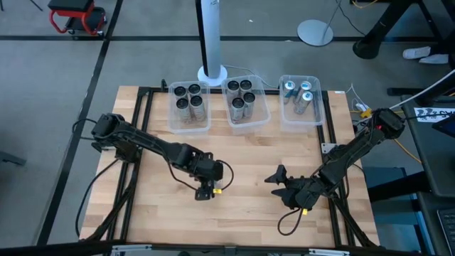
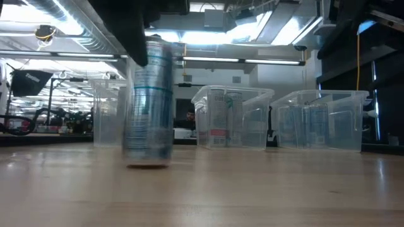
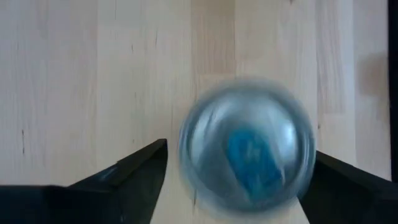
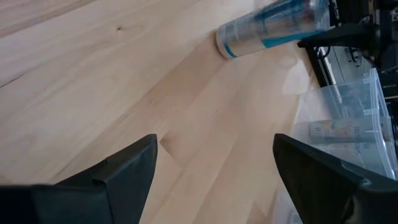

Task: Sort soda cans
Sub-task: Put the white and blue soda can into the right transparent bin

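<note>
While the right hand (image 1: 276, 179) is held wide above the table (image 1: 242, 153), a blue-marked soda can (image 3: 247, 152) is framed between the lowered left hand's (image 1: 205, 190) parted fingers.

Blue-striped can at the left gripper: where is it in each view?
High: hidden under the left gripper.
Low: can upright, left of centre.
Left wrist: its top between the fingers.
Right wrist: far across the table.
Shared landmark: clear bins.

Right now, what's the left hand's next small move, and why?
Probably lift the left hand up, clear of the blue-topped can: it stands upright on the table, fingers loose around it, and the blue-top bin sits nearer the right hand.
</note>
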